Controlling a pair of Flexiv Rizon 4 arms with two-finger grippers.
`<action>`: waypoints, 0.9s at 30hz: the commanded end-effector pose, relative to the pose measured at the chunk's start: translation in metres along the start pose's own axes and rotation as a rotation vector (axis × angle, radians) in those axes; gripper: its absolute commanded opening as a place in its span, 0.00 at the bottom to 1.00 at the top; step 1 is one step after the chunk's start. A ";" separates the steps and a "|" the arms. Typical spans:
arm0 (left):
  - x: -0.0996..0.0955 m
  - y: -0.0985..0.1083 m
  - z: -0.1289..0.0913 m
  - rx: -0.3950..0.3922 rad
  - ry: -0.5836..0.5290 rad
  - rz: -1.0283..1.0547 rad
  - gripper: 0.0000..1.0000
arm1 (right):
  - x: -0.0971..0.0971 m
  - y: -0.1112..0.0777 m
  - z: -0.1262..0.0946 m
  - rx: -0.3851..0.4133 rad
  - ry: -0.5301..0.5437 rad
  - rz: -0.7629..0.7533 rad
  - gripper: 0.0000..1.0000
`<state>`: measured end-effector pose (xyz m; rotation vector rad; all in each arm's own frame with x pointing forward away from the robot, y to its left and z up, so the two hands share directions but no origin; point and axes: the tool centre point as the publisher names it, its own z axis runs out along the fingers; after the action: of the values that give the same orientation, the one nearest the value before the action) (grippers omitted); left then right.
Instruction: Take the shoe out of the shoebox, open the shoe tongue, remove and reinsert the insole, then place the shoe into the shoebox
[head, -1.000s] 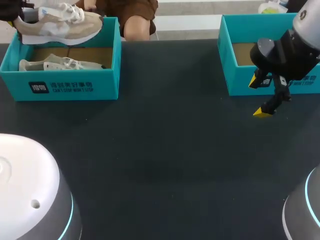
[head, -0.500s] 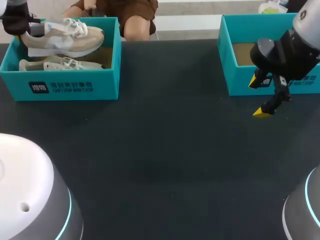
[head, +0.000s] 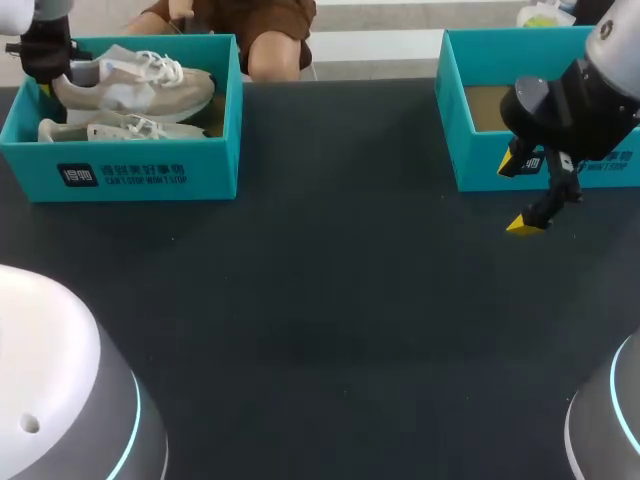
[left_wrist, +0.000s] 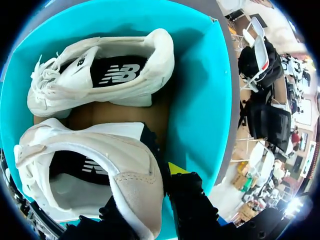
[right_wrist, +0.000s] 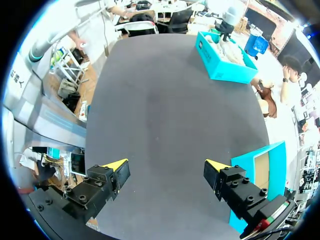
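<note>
The shoe (head: 135, 85) is clamped by its heel in the left gripper (left_wrist: 147, 192), so it is being lowered into the shoebox (head: 150, 172); the right gripper (right_wrist: 166, 167) is left parted.

Can see only one yellow tip of the left gripper (left_wrist: 148, 186), outside the heel of the beige-and-white suede sneaker (left_wrist: 90, 165) pinched between the fingers; cannot see the other tip, sunk inside the collar. Cannot make out the sole beneath the fingers, nor the stretch of teal cardboard shoebox (left_wrist: 200, 100) floor under it.
</note>
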<state>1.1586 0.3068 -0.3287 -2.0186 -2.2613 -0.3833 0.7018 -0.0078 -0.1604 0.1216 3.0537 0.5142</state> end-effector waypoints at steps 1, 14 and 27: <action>-0.004 0.015 0.011 0.029 0.004 0.001 0.00 | -0.002 0.001 0.001 0.003 0.003 0.000 1.00; -0.009 0.022 0.035 0.042 -0.014 0.014 0.00 | -0.002 0.001 0.001 0.003 0.003 0.000 1.00; -0.010 0.018 0.045 0.060 -0.023 0.045 0.38 | -0.002 0.001 0.001 0.003 0.003 0.000 1.00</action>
<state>1.1772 0.3089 -0.3722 -2.0459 -2.2156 -0.2983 0.7019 -0.0078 -0.1604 0.1218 3.0537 0.5142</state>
